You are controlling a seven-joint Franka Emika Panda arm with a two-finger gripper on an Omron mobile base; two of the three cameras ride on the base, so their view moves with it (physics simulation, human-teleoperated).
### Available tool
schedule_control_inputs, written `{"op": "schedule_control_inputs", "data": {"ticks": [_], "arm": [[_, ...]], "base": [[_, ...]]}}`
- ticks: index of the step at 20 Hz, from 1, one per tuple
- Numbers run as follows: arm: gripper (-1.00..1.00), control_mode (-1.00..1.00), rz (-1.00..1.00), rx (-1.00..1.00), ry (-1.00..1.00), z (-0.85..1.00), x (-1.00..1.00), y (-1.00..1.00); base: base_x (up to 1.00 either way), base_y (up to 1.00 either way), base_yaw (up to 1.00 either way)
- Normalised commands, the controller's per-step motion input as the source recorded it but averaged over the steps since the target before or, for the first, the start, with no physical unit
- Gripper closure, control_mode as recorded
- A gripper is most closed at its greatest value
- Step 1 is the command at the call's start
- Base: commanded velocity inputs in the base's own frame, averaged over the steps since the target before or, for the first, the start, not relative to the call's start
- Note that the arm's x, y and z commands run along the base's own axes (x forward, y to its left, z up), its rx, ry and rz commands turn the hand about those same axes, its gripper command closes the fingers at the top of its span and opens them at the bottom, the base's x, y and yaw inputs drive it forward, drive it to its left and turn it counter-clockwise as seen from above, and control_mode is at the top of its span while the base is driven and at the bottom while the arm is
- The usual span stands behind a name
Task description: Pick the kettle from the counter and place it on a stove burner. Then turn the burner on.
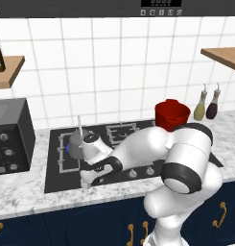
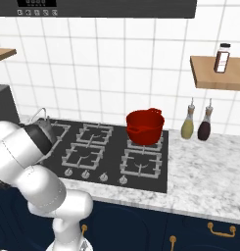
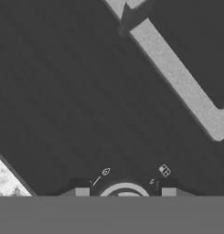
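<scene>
You have the kettle (image 1: 76, 142) sitting on the widest stove burner (image 1: 66, 153), the grate at the left end of the black cooktop (image 2: 111, 153); in the left base view its thin handle stands upright above the rounded grey body, and the arm's wrist crosses just in front of it. In the right base view the kettle (image 2: 43, 128) peeks out beyond the arm's dark elbow joint, at the far left of the cooktop. Your gripper (image 1: 85, 183) is down at the front edge of the cooktop, below the kettle and left of the row of knobs (image 1: 140, 172), pointing at the glass. In the hand view its two fingertips (image 3: 81, 192) stand apart on either side of a round knob (image 3: 124, 189), with small printed marks beside it; whether the pads touch the knob you cannot tell, so treat the gripper as part open around it. The red pot (image 2: 145, 126) stands on the back right grate of the cooktop, and two bottles (image 2: 196, 122) stand on the countertop (image 2: 209, 171) to the right of the cooktop, against the tiled wall.
</scene>
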Motion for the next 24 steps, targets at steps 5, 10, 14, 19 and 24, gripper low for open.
{"op": "schedule_control_inputs", "data": {"ticks": [5,10,14,19,24], "arm": [[1.0,-1.0,0.42,-0.08,-0.16,0.13,-0.16,0.0],[1.0,-1.0,0.05,0.0,0.0,0.0,-0.01,0.0],[-1.0,-1.0,0.0,0.0,-0.01,0.1,0.0,0.0],[-1.0,-1.0,0.0,0.0,-0.25,0.79,0.0,-0.14],[-1.0,-1.0,0.0,0.0,-0.32,1.0,0.02,-0.22]], "base": [[0.0,0.0,0.0],[0.0,0.0,0.0],[0.0,0.0,0.0],[0.0,0.0,0.0],[0.0,0.0,0.0]]}}
